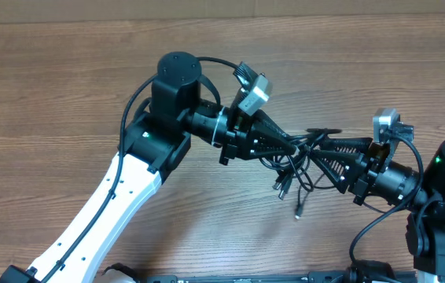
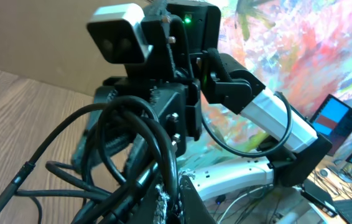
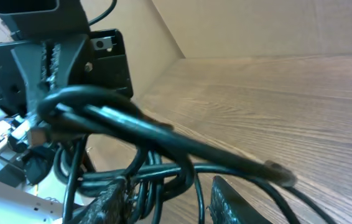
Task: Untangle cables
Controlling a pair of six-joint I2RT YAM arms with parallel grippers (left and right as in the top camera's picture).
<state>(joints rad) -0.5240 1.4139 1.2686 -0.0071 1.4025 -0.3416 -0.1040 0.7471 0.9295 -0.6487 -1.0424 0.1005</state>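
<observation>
Thin black cables point(image 1: 295, 161) hang in one knotted, looping bundle.

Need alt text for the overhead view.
The left hand grips a tangle of thin black cables over a wooden table; the right hand faces it from the tangle's other side. Loose plug ends stick out of the tangle.

White left arm point(image 1: 108, 200), black joints point(image 1: 177, 79), silver wrist cameras point(image 1: 254, 93), green indicator lights point(image 1: 145, 135)

1. Cables point(image 1: 295, 161) bunched at the left gripper point(image 1: 292, 146): plain black, a couple of silver tips.
2. Table point(image 1: 65, 86) underneath: brown woodgrain.
3. Left arm point(image 1: 104, 212) behind it: white shell, black joints.
4. Wrist camera point(image 1: 255, 88) above it: silver-grey.
</observation>
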